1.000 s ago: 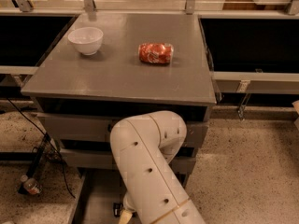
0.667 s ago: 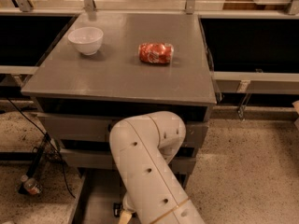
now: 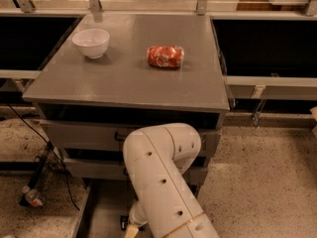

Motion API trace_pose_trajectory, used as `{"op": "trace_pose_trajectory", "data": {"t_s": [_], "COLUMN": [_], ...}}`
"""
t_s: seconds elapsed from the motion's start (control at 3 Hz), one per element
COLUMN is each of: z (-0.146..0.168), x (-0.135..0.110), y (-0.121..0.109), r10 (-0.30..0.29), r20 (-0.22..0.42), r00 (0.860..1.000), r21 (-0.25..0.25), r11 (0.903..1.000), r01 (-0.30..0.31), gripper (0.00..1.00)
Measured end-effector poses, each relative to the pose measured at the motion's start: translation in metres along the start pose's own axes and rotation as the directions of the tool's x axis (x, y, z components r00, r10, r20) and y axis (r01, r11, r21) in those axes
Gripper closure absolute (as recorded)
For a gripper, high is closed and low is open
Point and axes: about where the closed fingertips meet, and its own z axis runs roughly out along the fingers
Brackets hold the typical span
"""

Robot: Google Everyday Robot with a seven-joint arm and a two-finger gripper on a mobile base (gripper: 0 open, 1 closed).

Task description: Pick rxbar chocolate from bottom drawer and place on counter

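Observation:
The bottom drawer (image 3: 105, 208) is pulled out at the foot of the cabinet, showing a strip of its plain grey floor. My white arm bends down over it and covers most of it. The gripper (image 3: 130, 227) is low inside the drawer, at the bottom edge of the view, mostly hidden behind the arm. I cannot tell whether the rxbar chocolate is in view; a small dark shape shows beside the gripper, and I cannot tell what it is. The counter (image 3: 124, 78) is the wide grey top above.
On the counter stand a white bowl (image 3: 91, 42) at the back left and a red soda can (image 3: 165, 56) lying on its side near the middle. Two shut grey drawers (image 3: 84, 135) sit above the open one. Cables and a bottle (image 3: 32, 197) lie on the floor at left.

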Motion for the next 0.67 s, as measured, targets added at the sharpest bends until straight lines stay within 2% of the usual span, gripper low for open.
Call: {"op": "trace_pose_trajectory", "data": {"t_s": [0.33,0.67], "z": [0.0,0.0], "x": [0.0,0.0], "y": [0.0,0.0], "r10": [0.0,0.0], "r20": [0.0,0.0], "r00": [1.0,1.0], "r21": [0.0,0.0], "r11": [1.0,1.0], "r01": [0.0,0.0], "gripper": [0.06,0.04]}}
